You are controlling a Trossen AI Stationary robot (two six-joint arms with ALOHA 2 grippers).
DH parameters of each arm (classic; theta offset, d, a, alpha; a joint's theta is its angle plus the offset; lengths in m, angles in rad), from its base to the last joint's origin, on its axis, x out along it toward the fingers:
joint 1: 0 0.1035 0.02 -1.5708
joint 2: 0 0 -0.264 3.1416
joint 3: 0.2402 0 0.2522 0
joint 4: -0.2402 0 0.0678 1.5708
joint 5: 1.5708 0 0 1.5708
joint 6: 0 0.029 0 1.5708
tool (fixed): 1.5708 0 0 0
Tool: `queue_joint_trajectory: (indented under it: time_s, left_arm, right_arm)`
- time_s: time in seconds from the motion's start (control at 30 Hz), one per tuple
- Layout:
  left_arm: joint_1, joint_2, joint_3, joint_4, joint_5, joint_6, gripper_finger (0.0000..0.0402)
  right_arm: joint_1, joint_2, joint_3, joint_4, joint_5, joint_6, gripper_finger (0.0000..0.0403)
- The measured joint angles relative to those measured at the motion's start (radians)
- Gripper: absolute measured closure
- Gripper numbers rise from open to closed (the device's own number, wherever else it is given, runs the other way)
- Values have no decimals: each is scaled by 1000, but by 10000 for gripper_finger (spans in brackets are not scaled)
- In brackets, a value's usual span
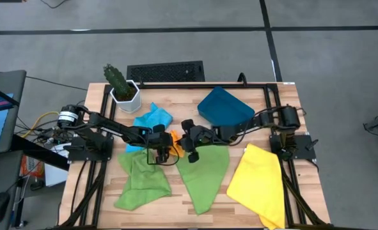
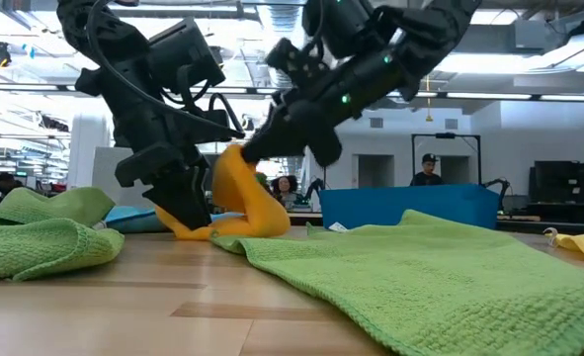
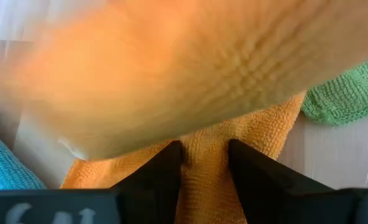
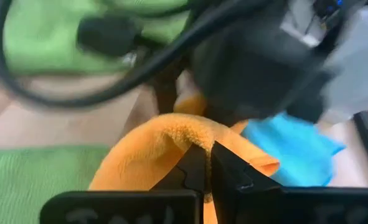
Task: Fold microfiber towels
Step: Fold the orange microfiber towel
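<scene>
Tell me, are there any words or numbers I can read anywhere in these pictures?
None can be read.
Left gripper: pale marks on its dark body in its own wrist view, cut off by the picture's edge, unreadable.
Right gripper: pale marks on its body too, blurred, unreadable.
Orange towel, green towels, yellow towel, light blue towel, teal bin, plant pot: no writing shows.
</scene>
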Motion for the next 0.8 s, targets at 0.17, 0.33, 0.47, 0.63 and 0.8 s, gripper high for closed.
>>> queue_joint_trajectory:
  time_s: [0.17, 0.33, 0.47, 0.63, 0.8]
  left_arm:
    - [0, 0, 0, 2, 6, -8, 274]
    - [0, -9, 19, -14, 20, -23, 274]
    - [-1, -22, 43, -44, 21, -29, 274]
    - [-1, -32, 70, -105, 25, -35, 274]
    - [-2, -47, 136, -284, 26, -48, 274]
  right_arm:
    - [2, 30, 24, -1, 1, 0, 357]
    - [-2, 28, 33, 8, 1, 0, 336]
    - [-8, 28, 33, 17, 2, 7, 301]
    - [-9, 28, 33, 30, 2, 7, 239]
    - [-9, 28, 33, 42, 2, 8, 181]
